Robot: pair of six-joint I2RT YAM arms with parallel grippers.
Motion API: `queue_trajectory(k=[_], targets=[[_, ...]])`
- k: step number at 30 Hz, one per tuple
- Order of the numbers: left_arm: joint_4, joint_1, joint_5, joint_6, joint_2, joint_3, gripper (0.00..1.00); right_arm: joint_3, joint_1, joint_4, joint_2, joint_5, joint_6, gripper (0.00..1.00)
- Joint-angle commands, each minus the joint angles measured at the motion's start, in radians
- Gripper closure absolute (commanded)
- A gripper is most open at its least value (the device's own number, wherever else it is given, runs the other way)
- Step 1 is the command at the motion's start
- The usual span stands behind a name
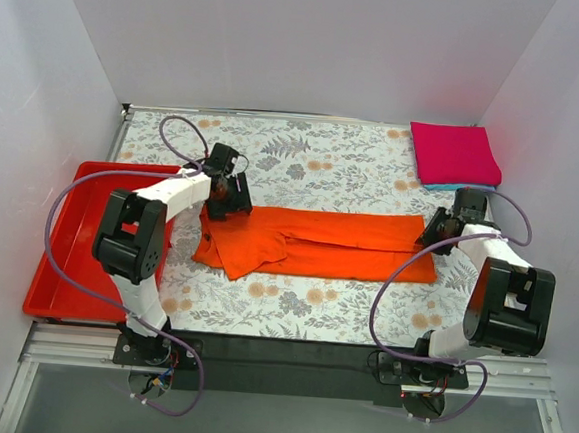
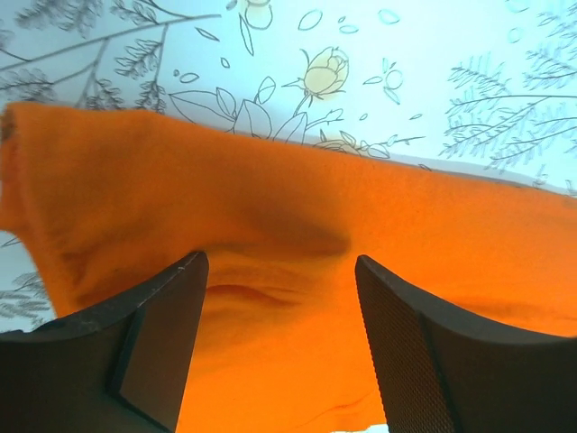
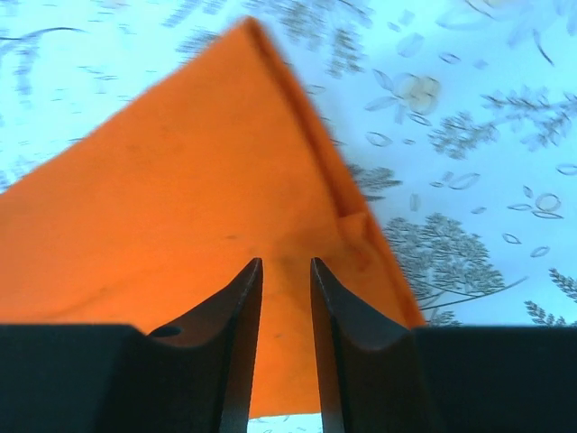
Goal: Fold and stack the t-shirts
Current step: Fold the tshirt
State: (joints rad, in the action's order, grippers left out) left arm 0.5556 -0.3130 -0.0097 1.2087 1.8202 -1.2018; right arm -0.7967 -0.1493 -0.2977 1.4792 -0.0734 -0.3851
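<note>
A bright orange cloth t-shirt (image 1: 318,241) is laid as a band across mid-frame, its left end straddled by the wide-open left gripper (image 2: 278,271), its right corner by the near-closed right gripper (image 3: 286,271) — grip unclear — presumably for folding.

A red plastic tray (image 1: 53,293) sits at the left edge of the floral-patterned table (image 1: 354,166).

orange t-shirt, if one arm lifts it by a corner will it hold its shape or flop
The orange t-shirt would likely flop: it lies flat with soft wrinkles and a folded-over left end. It is probably light, being seemingly thin cloth. Pushed, it would more likely bunch than slide, as the ripple under the open left gripper suggests.
</note>
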Motion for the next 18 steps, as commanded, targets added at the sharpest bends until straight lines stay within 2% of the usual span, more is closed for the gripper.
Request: queue_trajectory(k=[1,6,10,14,18], targets=[[0.013,0.006,-0.056,-0.021,-0.143,-0.010,0.36,-0.078,0.059,0.002,-0.089,-0.025,0.047,0.69],[0.170,-0.006,-0.032,0.025,-0.269,0.074,0.34,-0.098,0.198,-0.021,-0.141,0.006,0.086,0.61],[0.279,-0.026,0.008,0.086,-0.404,0.238,0.35,-0.105,0.345,-0.032,-0.146,0.032,0.094,0.60],[0.276,-0.038,0.082,0.130,-0.538,0.356,0.38,-0.124,0.425,-0.032,-0.116,0.035,0.109,0.60],[0.236,-0.041,0.099,0.147,-0.558,0.413,0.41,-0.157,0.516,-0.029,-0.057,0.026,0.129,0.60]])
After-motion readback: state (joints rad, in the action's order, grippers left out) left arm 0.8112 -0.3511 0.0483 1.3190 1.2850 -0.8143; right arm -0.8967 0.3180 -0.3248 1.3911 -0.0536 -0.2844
